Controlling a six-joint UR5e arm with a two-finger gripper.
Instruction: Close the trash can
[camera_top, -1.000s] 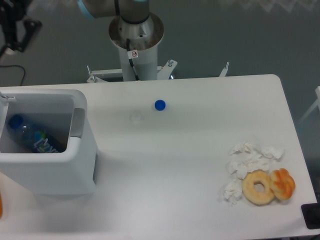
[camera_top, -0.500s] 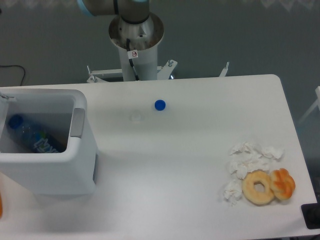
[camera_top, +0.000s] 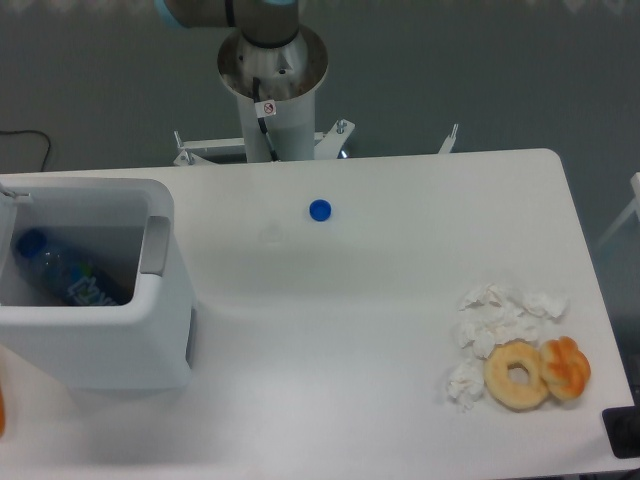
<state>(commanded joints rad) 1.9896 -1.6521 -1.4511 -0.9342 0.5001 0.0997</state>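
Trash can (camera_top: 150, 330) sits at the table's (camera_top: 380, 330) left edge, open on top, a plastic bottle (camera_top: 60, 275) lying inside and the grey strip (camera_top: 157, 245) on its right rim; no lid shows in frame, so closing it well likely means finding the lid off-frame on the left, bringing it down flat and pressing evenly without shoving the bin. Only the arm's base column (camera_top: 270, 80) and a bit of shoulder show at top centre; gripper out of frame, so jaws' state can't be told.
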